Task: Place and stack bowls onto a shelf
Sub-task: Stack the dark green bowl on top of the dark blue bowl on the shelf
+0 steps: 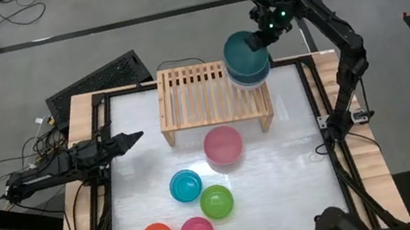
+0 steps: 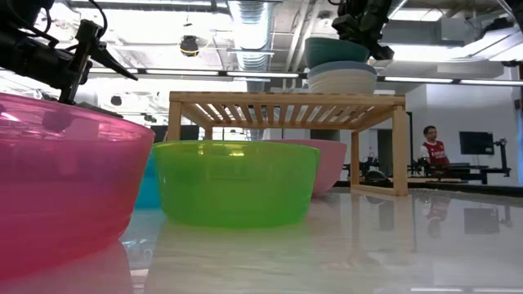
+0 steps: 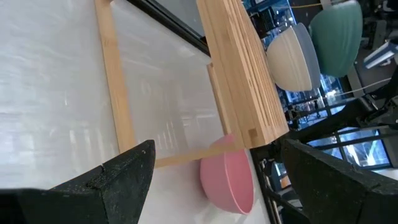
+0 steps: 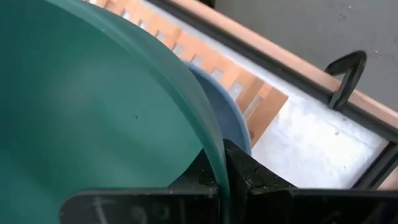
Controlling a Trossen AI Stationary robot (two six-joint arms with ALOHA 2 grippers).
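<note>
High view — right gripper (image 1: 265, 34) pinches dark teal bowl (image 1: 245, 55), mouth up.

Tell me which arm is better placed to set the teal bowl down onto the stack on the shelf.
The right. Its pincer already grips the teal bowl by the rim, just above the stacked bowls on the shelf. The left pincer waits open at the table's left edge.

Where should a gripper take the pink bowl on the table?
By the rim, coming straight down from above. The pink bowl sits upright and open, just in front of the shelf, so one finger can go inside the wall and one outside.
</note>
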